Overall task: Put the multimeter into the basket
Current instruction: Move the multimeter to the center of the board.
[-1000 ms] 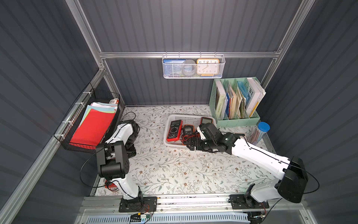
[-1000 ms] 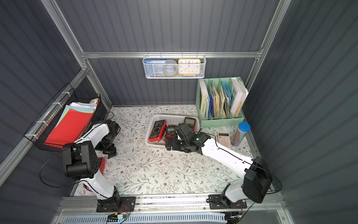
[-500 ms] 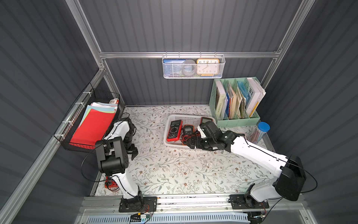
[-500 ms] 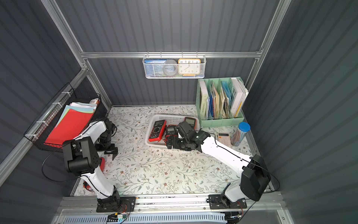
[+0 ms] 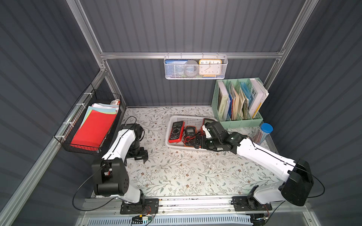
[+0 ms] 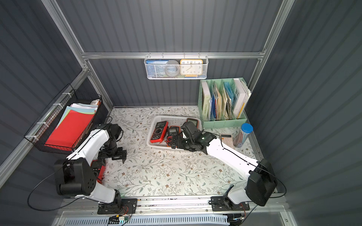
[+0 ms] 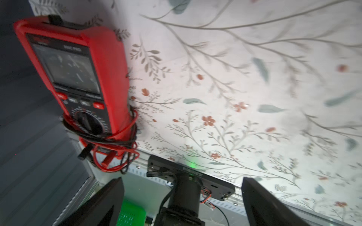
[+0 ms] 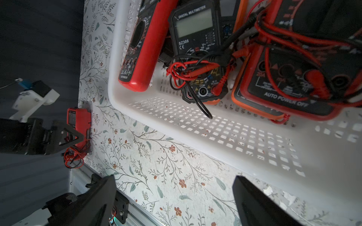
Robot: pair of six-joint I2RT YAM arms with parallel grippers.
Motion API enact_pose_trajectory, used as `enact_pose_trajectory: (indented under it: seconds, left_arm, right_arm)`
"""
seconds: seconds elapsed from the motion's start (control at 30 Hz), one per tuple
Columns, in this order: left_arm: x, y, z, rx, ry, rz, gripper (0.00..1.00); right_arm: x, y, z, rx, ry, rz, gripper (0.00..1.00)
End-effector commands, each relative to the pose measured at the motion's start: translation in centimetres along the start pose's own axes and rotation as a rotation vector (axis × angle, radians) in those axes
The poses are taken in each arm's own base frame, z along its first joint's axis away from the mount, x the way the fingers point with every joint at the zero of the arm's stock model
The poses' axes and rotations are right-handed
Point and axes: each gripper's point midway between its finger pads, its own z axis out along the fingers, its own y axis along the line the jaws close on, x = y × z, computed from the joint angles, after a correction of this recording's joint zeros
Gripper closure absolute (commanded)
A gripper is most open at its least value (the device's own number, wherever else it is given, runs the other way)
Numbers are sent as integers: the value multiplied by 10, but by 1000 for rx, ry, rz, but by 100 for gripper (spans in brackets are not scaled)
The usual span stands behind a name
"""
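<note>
We see the red multimeter (image 7: 78,82), its leads (image 7: 117,140) wound round its lower end, lying on the floral table (image 6: 156,176) at about eight o'clock from the centre. It is outside the low white perforated basket (image 6: 172,117), which sits toward twelve o'clock with at least four other meters (image 6: 159,131) in it. Our left gripper (image 7: 181,179) stands over the table at nine o'clock, jaws spread wide and holding nothing, near the multimeter but apart from it, while our right gripper (image 8: 174,176) is at the basket's six o'clock side, just beside its rim, likewise fully parted and empty.
</note>
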Motion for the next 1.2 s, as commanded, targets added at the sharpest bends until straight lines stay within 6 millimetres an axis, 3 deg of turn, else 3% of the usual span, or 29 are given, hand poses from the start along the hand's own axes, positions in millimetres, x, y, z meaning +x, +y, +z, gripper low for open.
enact_pose_trajectory:
  seconds: [0.0,0.13,0.23,0.4,0.5,0.7,0.83,0.97,1.03,1.17]
  left_arm:
    - [21,-5,-17,104,-90,-173,1]
    - [35,15,-32,177,-327,-481,1]
    - [54,32,-34,204,-407,-697,1]
    - [84,84,-49,-39,-433,-860,1]
    - [96,104,-55,-131,-462,-935,1]
    - [120,121,-43,-153,-517,-1172,1]
    - [120,132,-49,-173,-596,-1236,1]
    - [108,133,-53,-231,-567,-1197,1]
    - [104,131,-44,-231,-502,-1212,1]
    - [98,123,-5,-95,-286,-1327,1]
  right_arm:
    - [5,-3,7,1,30,1,1]
    - [7,-6,5,8,24,-3,1]
    - [8,-8,2,15,28,-9,1]
    - [8,-9,-9,26,11,-29,1]
    - [7,-11,-13,32,2,-35,1]
    - [9,-13,-19,40,-4,-41,1]
    - [10,-15,-23,50,0,-51,1]
    - [8,-19,-29,73,-18,-63,1]
    - [7,-21,-32,78,-35,-66,1]
    - [6,-24,-36,88,-58,-73,1]
